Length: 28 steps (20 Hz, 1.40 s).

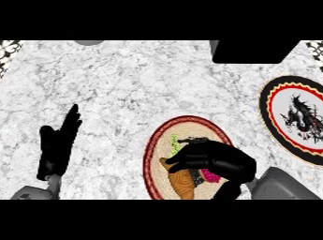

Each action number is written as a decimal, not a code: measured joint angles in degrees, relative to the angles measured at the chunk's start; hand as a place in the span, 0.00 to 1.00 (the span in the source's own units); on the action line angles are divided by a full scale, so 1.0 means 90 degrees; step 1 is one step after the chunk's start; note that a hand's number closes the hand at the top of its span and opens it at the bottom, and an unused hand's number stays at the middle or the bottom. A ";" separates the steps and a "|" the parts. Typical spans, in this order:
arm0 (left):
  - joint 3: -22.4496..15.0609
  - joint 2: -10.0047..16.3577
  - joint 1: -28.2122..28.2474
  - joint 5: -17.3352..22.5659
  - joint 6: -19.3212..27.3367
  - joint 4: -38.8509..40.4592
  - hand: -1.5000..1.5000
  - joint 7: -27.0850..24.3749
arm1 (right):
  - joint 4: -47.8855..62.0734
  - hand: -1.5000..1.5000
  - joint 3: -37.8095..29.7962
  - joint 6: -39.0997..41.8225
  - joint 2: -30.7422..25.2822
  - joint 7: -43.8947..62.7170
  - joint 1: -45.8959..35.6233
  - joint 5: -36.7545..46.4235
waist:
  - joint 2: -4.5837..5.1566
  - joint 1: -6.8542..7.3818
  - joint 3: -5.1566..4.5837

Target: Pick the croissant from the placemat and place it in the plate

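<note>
The right hand [216,159] curls round the brown crescent croissant [183,182] on the round red-rimmed woven placemat [153,154] by the bench's [122,79] front edge; the left hand [56,145] is open, empty.

On my bench [122,84] I count one croissant [181,183], one round placemat [191,123], one patterned plate [288,99] and one black block [250,51].

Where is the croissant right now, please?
In the head view the croissant lies at lower centre-right on the placemat, partly under the right hand, left of the plate.
</note>
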 measured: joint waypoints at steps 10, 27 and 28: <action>0.0071 -0.0047 -0.0021 -0.0108 -0.0010 0.0020 0.50 0.0126 | -0.0673 0.00 0.0461 0.0809 -0.0036 0.1951 -0.1118 0.1686 | -0.0038 -0.0062 -0.0009; 0.0406 -0.0348 0.0043 -0.0400 -0.0288 0.0147 0.50 -0.0013 | -0.0056 0.00 0.0513 0.2938 0.1241 0.3228 -0.1223 0.3180 | -0.0016 -0.0055 -0.0002; 0.0408 -0.0371 0.0060 -0.0447 -0.0292 0.0107 0.50 0.0010 | -0.0105 0.00 0.0540 0.2943 0.1266 0.3202 -0.1086 0.3309 | -0.0017 -0.0058 -0.0002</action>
